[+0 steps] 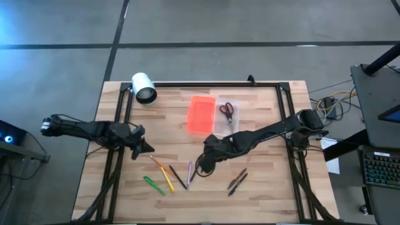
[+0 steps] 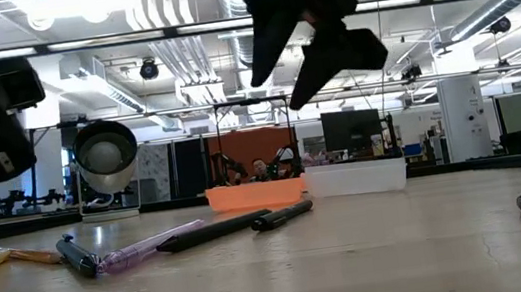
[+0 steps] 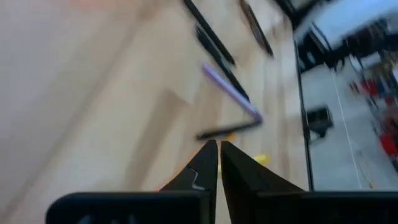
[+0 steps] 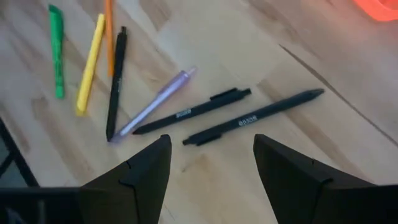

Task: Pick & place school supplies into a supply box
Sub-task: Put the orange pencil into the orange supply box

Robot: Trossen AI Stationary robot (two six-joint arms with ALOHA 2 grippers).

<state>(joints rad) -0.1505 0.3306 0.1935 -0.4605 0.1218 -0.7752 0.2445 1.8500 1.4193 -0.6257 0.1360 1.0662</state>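
Note:
The supply box stands at the table's far middle: its orange lid [image 1: 201, 114] lies flat, with the clear tray [image 2: 355, 176] to its right. Red-handled scissors [image 1: 227, 112] lie where the tray stands. Pens lie flat near the front: green [image 4: 56, 50], yellow [image 4: 90, 62], orange [image 4: 109, 34], a dark one [image 4: 116, 81], purple [image 4: 155, 102], and two black ones [image 4: 193, 112] [image 4: 255, 117]. My right gripper [image 4: 211, 146] hangs open above the two black pens, touching nothing. My left gripper [image 3: 217, 149] is shut and holds nothing, at the table's left [image 1: 142, 148].
A white cylinder [image 1: 144, 87] lies on its side at the far left corner. Two more dark pens [image 1: 237, 180] lie near the front right. A black frame [image 1: 262, 84] runs along the table's far edge and sides. Bare wood lies between the pens and the box.

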